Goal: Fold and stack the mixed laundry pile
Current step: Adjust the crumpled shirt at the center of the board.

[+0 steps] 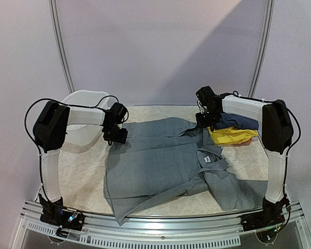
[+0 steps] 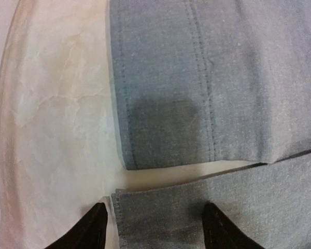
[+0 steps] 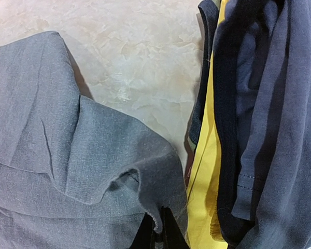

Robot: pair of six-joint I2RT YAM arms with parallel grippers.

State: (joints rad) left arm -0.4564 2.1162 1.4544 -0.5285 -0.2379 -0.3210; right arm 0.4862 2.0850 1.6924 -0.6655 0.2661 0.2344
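The large grey shirt lies spread across the table, its hem to the left. My left gripper [image 1: 115, 136] is at the hem. In the left wrist view it [image 2: 154, 225] is open, its fingertips [image 2: 90, 228] straddling the hem corner of the nearer panel [image 2: 166, 207], with another panel beyond. My right gripper [image 1: 206, 120] is at the shirt's far right edge. In the right wrist view it [image 3: 159, 231] is shut on a pinched fold of grey cloth [image 3: 67, 155]. Beside it lies a stack: navy garment [image 1: 238, 122], yellow garment [image 1: 230, 136], a reddish edge [image 1: 244, 143].
A white plastic basin [image 1: 83, 104] stands at the back left, just behind the left arm. The stack of navy [image 3: 259, 104] and yellow [image 3: 205, 197] cloth sits close against the right gripper. Marbled tabletop [image 2: 57, 104] shows left of the shirt.
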